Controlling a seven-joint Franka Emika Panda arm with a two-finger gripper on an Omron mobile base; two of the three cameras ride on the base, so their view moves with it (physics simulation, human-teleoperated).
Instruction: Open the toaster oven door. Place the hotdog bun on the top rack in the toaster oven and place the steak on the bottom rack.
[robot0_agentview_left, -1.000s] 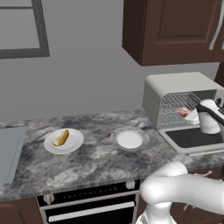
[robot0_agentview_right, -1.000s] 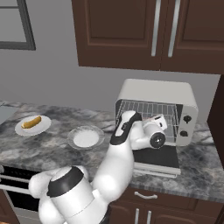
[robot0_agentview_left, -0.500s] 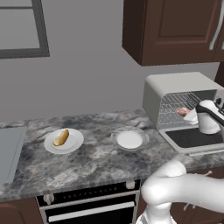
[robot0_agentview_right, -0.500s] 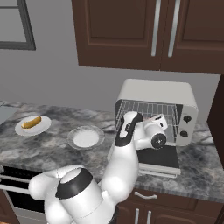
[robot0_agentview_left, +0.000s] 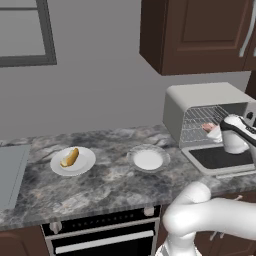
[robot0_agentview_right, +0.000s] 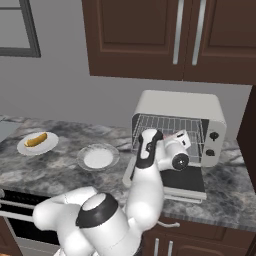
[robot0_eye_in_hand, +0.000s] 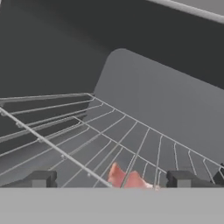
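The counter (robot0_agentview_left: 100, 185) is grey marble and carries the oven (robot0_agentview_left: 200, 102) at its right end, under dark wood cabinets (robot0_agentview_right: 150, 37). The oven is light grey and its door (robot0_agentview_left: 220, 159) lies folded down flat in front of it, so the dark inside and the wire racks are visible. The white arm (robot0_agentview_right: 145, 185) reaches from the base up to the oven mouth, and the hand is just in front of the opening. In the hand view the gripper (robot0_eye_in_hand: 111, 179) has its two dark fingertips (robot0_eye_in_hand: 41, 178) wide apart, with nothing gripped between them. The steak (robot0_eye_in_hand: 127, 179) lies on a wire rack (robot0_eye_in_hand: 131, 148) inside the oven, low between the tips; in the left base view it shows as a pink piece at the rack's front, beside the hand. Which of the two racks carries it is hard to tell. Near the middle of the counter stands an empty white plate (robot0_agentview_left: 148, 159). Further left, well apart from the oven, a second plate (robot0_agentview_left: 73, 161) holds the bun (robot0_agentview_left: 69, 157).
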